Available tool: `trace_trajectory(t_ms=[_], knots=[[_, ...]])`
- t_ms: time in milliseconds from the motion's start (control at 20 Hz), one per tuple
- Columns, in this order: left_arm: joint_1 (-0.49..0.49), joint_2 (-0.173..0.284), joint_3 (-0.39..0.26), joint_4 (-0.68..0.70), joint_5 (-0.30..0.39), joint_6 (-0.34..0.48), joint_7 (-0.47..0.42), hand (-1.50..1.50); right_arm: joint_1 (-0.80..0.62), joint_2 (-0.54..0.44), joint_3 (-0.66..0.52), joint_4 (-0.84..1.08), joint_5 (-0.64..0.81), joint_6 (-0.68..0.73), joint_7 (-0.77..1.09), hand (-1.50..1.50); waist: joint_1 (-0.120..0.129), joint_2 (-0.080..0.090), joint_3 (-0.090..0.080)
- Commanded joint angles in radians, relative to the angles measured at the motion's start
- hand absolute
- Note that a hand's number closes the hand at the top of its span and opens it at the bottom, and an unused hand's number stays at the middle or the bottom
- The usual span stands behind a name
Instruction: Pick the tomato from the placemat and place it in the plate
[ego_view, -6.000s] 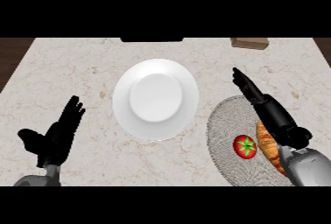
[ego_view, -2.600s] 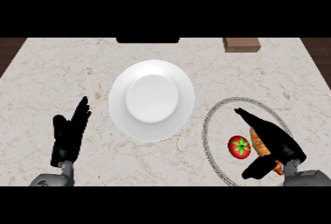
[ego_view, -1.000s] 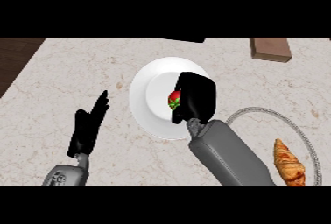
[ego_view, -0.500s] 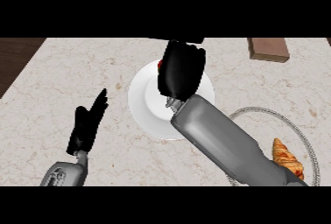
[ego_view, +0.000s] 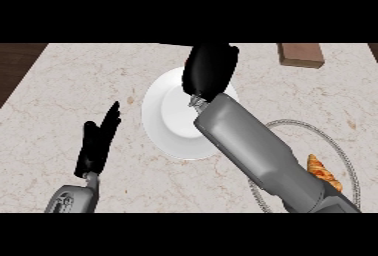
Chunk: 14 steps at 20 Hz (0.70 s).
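The white plate (ego_view: 166, 125) lies at the counter's middle. My right hand (ego_view: 210, 70) hangs over the plate's far part, seen from the back, with its fingers curled downward. The tomato does not show in the head view; the hand hides it. My grey right forearm (ego_view: 258, 150) crosses the plate's right side. The round grey placemat (ego_view: 295, 124) lies to the right, partly behind the forearm. My left hand (ego_view: 100, 142) rests open, fingers up, left of the plate.
A croissant (ego_view: 323, 172) lies on the placemat's right part. A brown block (ego_view: 300, 54) stands at the counter's far right. The counter's left edge meets dark floor (ego_view: 15, 65) at the upper left.
My right hand carried the tomato from the placemat to above the plate and has moved further toward the plate's far rim. The tomato's red is no longer visible. The left hand stayed put.
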Motion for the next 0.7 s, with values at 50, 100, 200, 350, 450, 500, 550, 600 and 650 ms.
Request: trace_trajectory(t_ms=[50, 100, 200, 350, 450, 500, 550, 600, 650], knots=[[-0.015, -0.003, 0.006, 0.029, -0.012, 0.013, -0.007, 0.0, -0.002, 0.014, 0.012, 0.093, -0.029, -0.12, 0.253, 1.5, -0.009, 0.009, 0.001], [0.013, -0.008, 0.002, 0.008, -0.012, 0.02, -0.003, 0.0, -0.007, 0.014, 0.0, 0.088, -0.039, -0.093, 0.256, 1.5, -0.021, -0.001, 0.001], [0.007, -0.005, 0.011, 0.006, -0.004, 0.016, -0.003, 0.0, 0.01, 0.014, -0.011, 0.153, -0.065, -0.117, 0.223, 1.5, -0.018, 0.005, 0.001], [-0.006, 0.011, 0.027, 0.001, 0.011, 0.001, 0.017, 0.0, 0.07, 0.014, 0.005, 0.135, -0.143, -0.143, 0.208, 1.5, -0.031, 0.001, 0.002], [0.01, -0.015, 0.009, 0.013, -0.005, 0.019, -0.013, 0.0, 0.045, 0.014, -0.056, 0.179, -0.225, -0.148, 0.147, 1.5, -0.023, 0.007, 0.002], [0.006, -0.009, 0.001, 0.009, -0.004, 0.002, -0.016, 0.0, 0.064, 0.014, -0.048, 0.201, -0.261, -0.161, 0.127, 1.5, -0.016, 0.009, 0.002], [-0.017, -0.024, 0.001, 0.002, -0.023, 0.039, 0.01, 0.0, 0.072, 0.015, -0.031, 0.208, -0.269, -0.19, 0.122, 1.5, -0.027, 0.005, 0.003], [0.004, -0.013, 0.008, 0.021, -0.01, 0.019, -0.006, 0.0, 0.085, 0.015, -0.039, 0.206, -0.312, -0.204, 0.102, 1.5, -0.024, 0.007, 0.003], [0.027, -0.012, 0.007, -0.004, -0.002, 0.013, -0.019, 0.0, 0.131, 0.015, -0.073, 0.209, -0.371, -0.193, 0.052, 1.5, -0.026, 0.005, 0.003]])
